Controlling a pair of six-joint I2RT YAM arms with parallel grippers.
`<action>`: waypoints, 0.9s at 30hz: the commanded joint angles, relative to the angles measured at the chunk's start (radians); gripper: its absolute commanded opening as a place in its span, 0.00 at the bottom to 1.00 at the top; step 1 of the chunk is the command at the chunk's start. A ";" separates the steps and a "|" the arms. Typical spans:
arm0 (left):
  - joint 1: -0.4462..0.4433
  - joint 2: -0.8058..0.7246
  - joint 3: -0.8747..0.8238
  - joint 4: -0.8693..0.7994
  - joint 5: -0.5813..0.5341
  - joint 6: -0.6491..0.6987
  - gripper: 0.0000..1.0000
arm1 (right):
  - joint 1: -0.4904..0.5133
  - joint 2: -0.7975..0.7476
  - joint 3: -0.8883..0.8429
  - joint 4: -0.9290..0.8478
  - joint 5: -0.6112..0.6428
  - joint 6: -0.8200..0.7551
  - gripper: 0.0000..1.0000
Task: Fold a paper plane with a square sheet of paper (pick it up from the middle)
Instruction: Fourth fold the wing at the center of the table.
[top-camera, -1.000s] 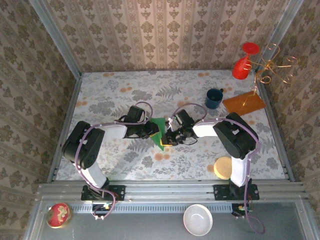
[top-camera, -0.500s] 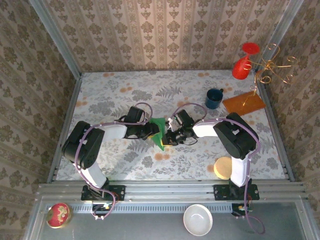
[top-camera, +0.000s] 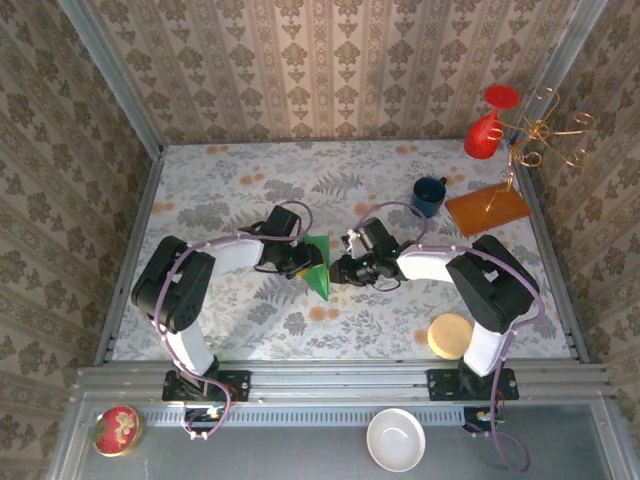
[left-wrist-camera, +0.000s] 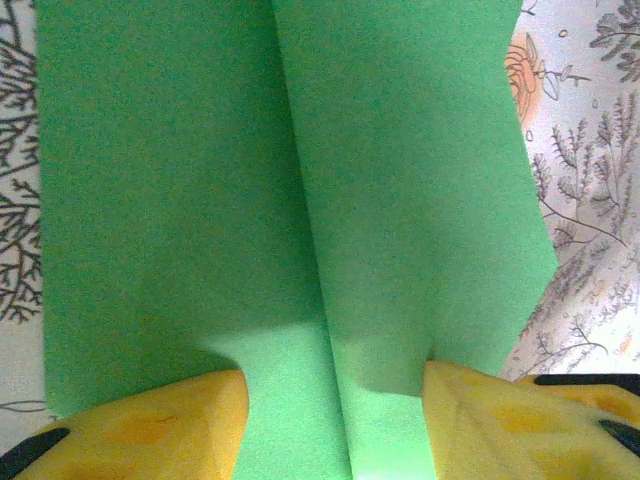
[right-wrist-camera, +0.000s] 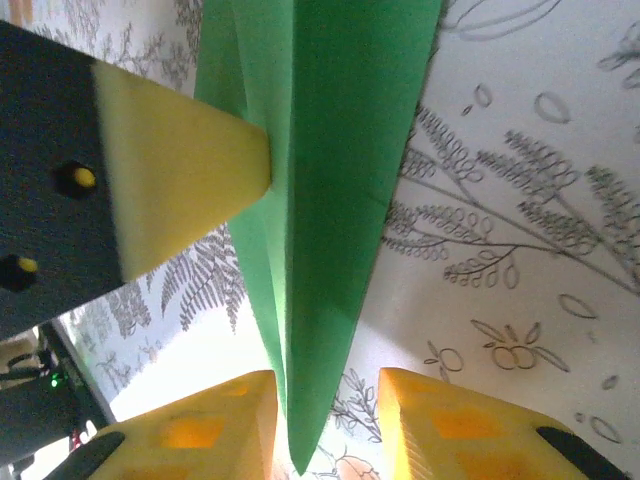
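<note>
green paper plane (top-camera: 321, 281) partly hidden between left hand (left-wrist-camera: 335, 378) and right hand (right-wrist-camera: 325, 388), both spread

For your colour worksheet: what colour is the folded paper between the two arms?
Plain bright green; the paper plane shows best in the left wrist view.

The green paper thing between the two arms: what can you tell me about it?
The paper plane is thin, plain bright green paper folded into a narrow dart with a raised central crease. It sits near the middle of the floral table, point toward its near edge. The left end effector and the right end effector straddle it from either side, jaws apart.
</note>
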 joint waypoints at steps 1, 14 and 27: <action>-0.019 0.063 -0.002 -0.166 -0.098 -0.012 0.53 | 0.009 -0.030 -0.042 0.066 0.075 0.080 0.35; -0.051 0.142 0.035 -0.273 -0.183 -0.039 0.55 | 0.019 -0.034 -0.085 0.171 0.046 0.141 0.34; -0.077 0.243 0.059 -0.329 -0.240 -0.042 0.55 | 0.019 -0.057 -0.115 0.191 -0.003 0.145 0.25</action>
